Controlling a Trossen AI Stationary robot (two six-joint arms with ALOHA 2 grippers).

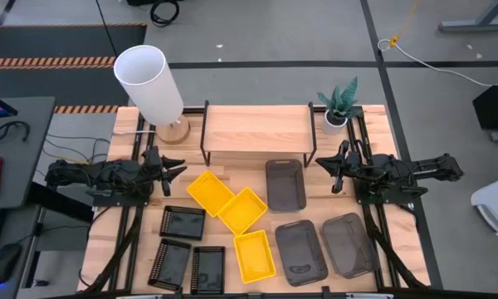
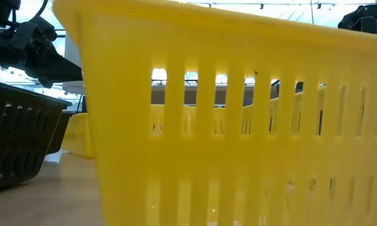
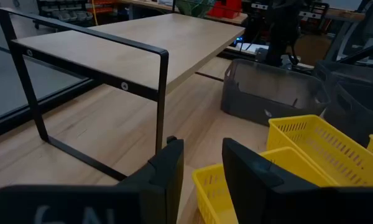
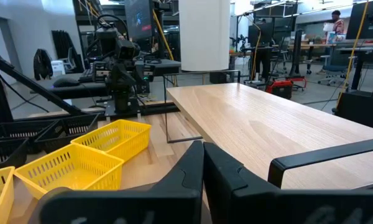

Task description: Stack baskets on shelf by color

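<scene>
The shelf (image 1: 257, 129) stands at the table's far middle, its plank top bare (image 3: 112, 50). Three yellow baskets (image 1: 209, 191) (image 1: 242, 209) (image 1: 254, 255) lie flat on the table in front of it. Three grey baskets (image 1: 285, 183) (image 1: 300, 252) (image 1: 349, 243) lie to their right, and three black slotted baskets (image 1: 183, 223) (image 1: 169, 264) (image 1: 207, 270) to their left. My left gripper (image 1: 176, 172) hangs open left of the shelf, with a bare gap between its fingers (image 3: 202, 168). My right gripper (image 1: 325, 166) hangs shut right of the shelf (image 4: 203, 163). Neither touches a basket.
A lamp with a white shade (image 1: 149, 83) stands on a wooden base at the far left beside the shelf. A small potted plant (image 1: 339, 104) stands at the shelf's right end. In the low view one yellow basket (image 2: 239, 125) fills most of the picture.
</scene>
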